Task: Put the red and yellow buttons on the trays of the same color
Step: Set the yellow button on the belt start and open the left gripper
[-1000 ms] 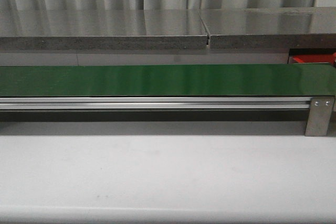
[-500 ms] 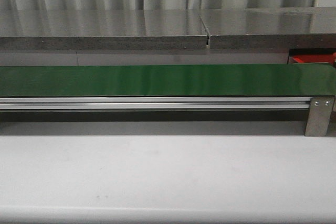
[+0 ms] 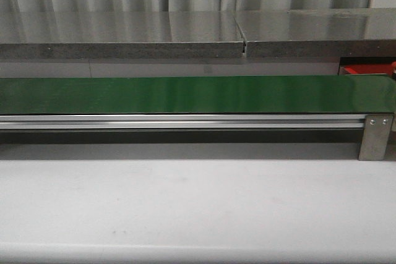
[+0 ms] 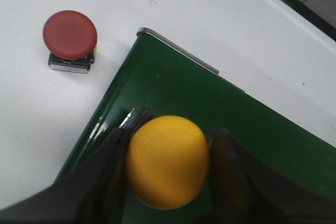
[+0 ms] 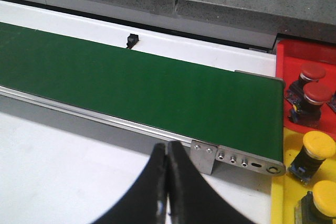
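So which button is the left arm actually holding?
Find the green conveyor belt in the left wrist view. Over its corner, the left gripper is shut on the yellow button. The only other button there, the red button, stands free on the white table beside the belt.

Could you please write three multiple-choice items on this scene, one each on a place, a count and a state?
1. Where does the loose red button stand?
A. On the white surface beside the green belt
B. On the green belt
C. In the yellow tray

2. How many red buttons sit in the red tray?
A. None
B. Two
C. Five

3. What is the state of the left gripper?
A. Open and empty
B. Shut on the yellow button
C. Shut on a red button

Answers:
1 A, it rests on white, apart from the green belt.
2 B, two red caps show there.
3 B, fingers flank the yellow cap.
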`<action>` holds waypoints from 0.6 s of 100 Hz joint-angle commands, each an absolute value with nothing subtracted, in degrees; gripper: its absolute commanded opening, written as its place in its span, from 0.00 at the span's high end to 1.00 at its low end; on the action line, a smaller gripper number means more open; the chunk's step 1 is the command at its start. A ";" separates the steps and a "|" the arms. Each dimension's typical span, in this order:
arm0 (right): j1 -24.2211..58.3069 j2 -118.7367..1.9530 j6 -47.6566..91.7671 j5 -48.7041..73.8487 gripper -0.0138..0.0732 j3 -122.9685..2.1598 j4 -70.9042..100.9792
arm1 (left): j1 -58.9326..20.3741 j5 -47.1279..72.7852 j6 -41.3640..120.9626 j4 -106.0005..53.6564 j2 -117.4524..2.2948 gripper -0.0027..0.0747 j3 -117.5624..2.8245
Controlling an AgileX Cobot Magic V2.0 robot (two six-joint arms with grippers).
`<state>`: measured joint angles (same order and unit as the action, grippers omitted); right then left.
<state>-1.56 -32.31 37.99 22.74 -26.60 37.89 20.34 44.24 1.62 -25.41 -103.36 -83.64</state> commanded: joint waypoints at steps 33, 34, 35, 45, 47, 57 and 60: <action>-1.67 -32.29 38.26 19.69 0.93 -28.23 38.44 | 18.56 42.90 2.21 -28.29 -103.28 0.62 -85.05; -1.67 -32.29 38.26 19.69 0.93 -28.23 38.44 | 18.56 42.90 2.21 -28.29 -103.28 0.61 -85.05; -1.67 -32.29 38.26 19.69 0.93 -28.23 38.44 | 18.56 42.90 2.21 -28.29 -103.28 0.57 -85.05; -1.67 -32.29 38.26 19.69 0.93 -28.23 38.44 | 18.56 43.16 2.44 -28.86 -103.28 0.34 -85.18; -1.67 -32.29 38.26 19.69 0.93 -28.23 38.44 | 18.56 43.32 2.44 -28.86 -103.28 0.30 -85.28; -1.67 -32.29 38.26 19.69 0.93 -28.23 38.44 | 18.56 44.34 2.44 -29.73 -103.28 0.21 -85.79; -1.67 -32.29 38.26 19.69 0.93 -28.23 38.44 | 18.56 44.47 2.44 -30.59 -103.28 0.21 -86.01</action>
<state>-1.56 -32.31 37.99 22.74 -26.60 37.89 18.85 45.54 2.35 -27.44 -106.03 -83.76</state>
